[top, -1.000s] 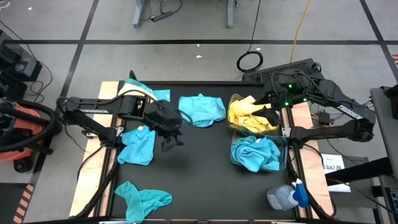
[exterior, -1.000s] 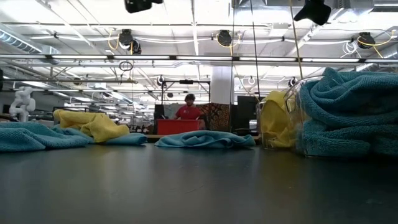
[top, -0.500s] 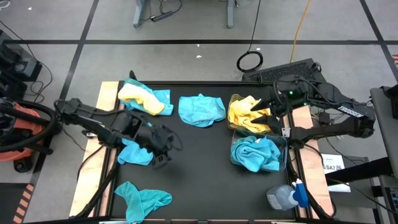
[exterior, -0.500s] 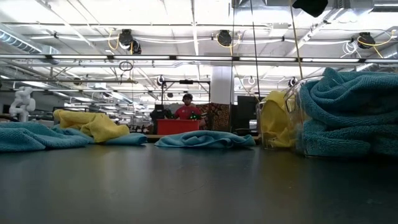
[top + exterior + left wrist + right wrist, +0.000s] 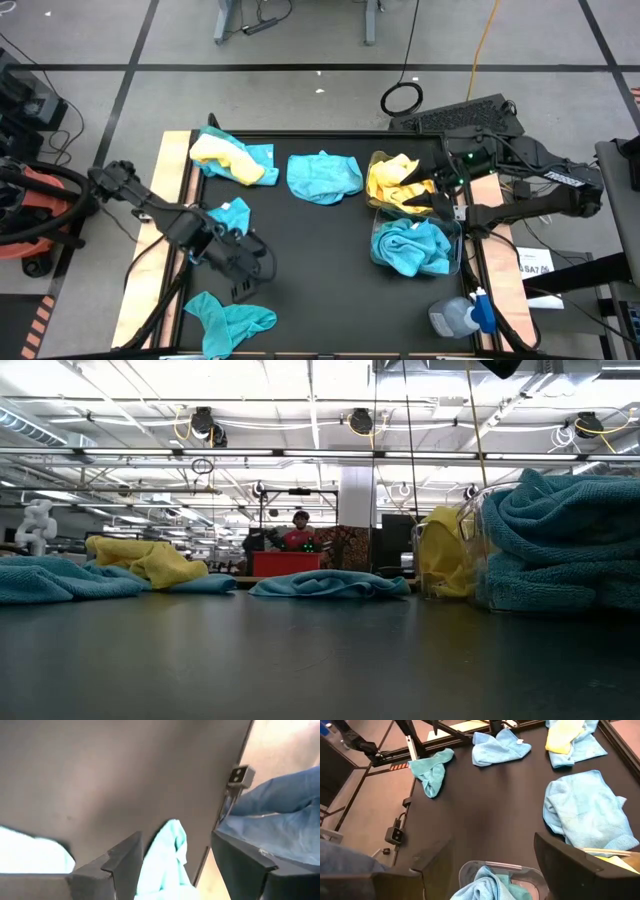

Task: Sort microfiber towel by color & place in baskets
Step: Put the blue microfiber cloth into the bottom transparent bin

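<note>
1. Loosely scattered, the microfiber towels lay across the black table [image 5: 320, 240]: a teal towel [image 5: 324, 175] near the far edge at the middle, a yellow towel [image 5: 224, 158] lying on another teal one at the far left corner, a teal towel [image 5: 232, 217] at the left side, and a teal towel [image 5: 232, 320] at the near left corner.
2. At the right side stood the two clear baskets, one behind the other: the far basket [image 5: 372, 160] held yellow towels [image 5: 398, 186], and the near basket [image 5: 458, 262] held a heap of teal towels [image 5: 411, 246].
3. From table height, the near basket's teal heap [image 5: 560, 540] rose above its rim, with the yellow load [image 5: 445, 550] just beyond it.
4. The left gripper [image 5: 243, 279] hung over the table between the left-side teal towel and the near-left one; its fingers [image 5: 120, 865] stood apart and grasped nothing, a teal towel [image 5: 167, 855] showing between them.
5. The right gripper [image 5: 437, 190] hovered over the far basket of yellow towels, its fingers [image 5: 565, 857] spread and empty.
6. A grey bottle [image 5: 458, 316] with a blue cap lay at the near right corner, and a black keyboard [image 5: 460, 115] sat beyond the table's far right corner.
7. Far behind the table, a person [image 5: 297, 532] stood at a red bin.
</note>
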`<state>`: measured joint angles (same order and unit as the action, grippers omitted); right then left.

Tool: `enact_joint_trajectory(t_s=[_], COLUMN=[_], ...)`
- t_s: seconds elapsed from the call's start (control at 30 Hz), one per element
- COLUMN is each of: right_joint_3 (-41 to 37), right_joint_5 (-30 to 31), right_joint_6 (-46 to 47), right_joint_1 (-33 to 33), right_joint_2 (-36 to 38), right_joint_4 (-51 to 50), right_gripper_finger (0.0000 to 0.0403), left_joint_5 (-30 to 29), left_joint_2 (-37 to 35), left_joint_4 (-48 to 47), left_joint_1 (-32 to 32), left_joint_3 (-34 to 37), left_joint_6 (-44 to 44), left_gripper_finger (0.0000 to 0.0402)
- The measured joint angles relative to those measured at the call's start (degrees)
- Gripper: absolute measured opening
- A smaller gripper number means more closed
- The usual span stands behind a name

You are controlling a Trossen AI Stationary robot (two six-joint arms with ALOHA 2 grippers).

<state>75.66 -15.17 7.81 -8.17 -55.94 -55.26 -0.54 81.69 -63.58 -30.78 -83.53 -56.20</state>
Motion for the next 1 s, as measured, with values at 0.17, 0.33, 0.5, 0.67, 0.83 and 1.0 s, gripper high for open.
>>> enact_joint_trajectory(t_s=[0.17,0.33,0.5,0.67,0.83,1.0], right_joint_3=[0.00,0.00,0.00,-0.02,-0.02,-0.02], right_joint_5=[0.01,0.01,0.01,0.04,0.06,0.08], right_joint_6=[0.02,-0.07,-0.09,0.33,0.48,1.14], right_joint_1=[1.42,2.92,4.54,5.81,6.91,7.97], right_joint_2=[0.00,0.00,0.00,-0.02,-0.01,-0.02], right_joint_4=[0.25,0.23,0.22,0.21,0.21,0.19], right_gripper_finger=[0.0260,0.0260,0.0260,0.0260,0.0260,0.0260], left_joint_5=[0.00,0.04,1.03,2.43,2.40,1.90], left_joint_2=[2.04,5.70,10.31,14.45,17.77,20.41], left_joint_4=[0.57,3.41,4.22,4.55,3.82,3.70], left_joint_1=[-4.37,-8.40,-12.01,-15.56,-19.51,-23.87], left_joint_3=[0.53,0.53,0.53,0.53,0.53,0.53], left_joint_6=[-3.58,-4.37,-5.05,-7.07,-13.20,-23.09], left_gripper_finger=[0.0239,0.0239,0.0239,0.0239,0.0239,0.0244])
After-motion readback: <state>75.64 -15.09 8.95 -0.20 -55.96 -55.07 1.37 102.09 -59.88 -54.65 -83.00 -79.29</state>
